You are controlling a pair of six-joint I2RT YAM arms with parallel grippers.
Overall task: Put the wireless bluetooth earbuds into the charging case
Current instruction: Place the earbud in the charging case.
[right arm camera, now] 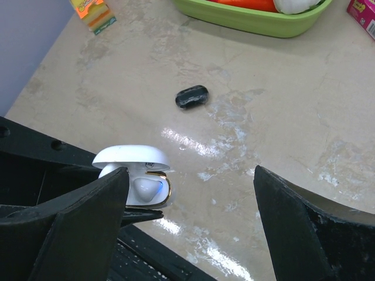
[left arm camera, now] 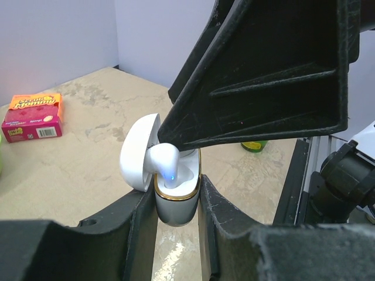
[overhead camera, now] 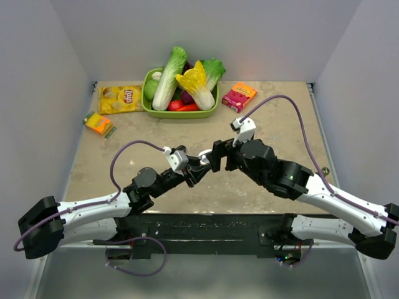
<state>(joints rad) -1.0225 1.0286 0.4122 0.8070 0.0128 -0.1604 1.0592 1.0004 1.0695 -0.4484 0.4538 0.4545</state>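
Your left gripper point(left arm camera: 176, 196) clamps the case point(left arm camera: 176, 215); right gripper point(right arm camera: 192, 175) hangs spread, empty. Press the earbud point(left arm camera: 166, 161) squarely down till seated, steering clear of the lid point(left arm camera: 136, 153).

The white, gold-rimmed charging case point(left arm camera: 174, 212) stands upright with its lid point(left arm camera: 136, 151) swung open, clamped in the left gripper point(left arm camera: 176, 196). One white earbud point(left arm camera: 166, 163) sits inside, showing a blue light.

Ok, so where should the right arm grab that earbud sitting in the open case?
I'd pinch the earbud by its rounded top, which stands proud of the case rim. Come from above, on the side away from the lid: the lid blocks one side and the left jaws clamp the case body below.
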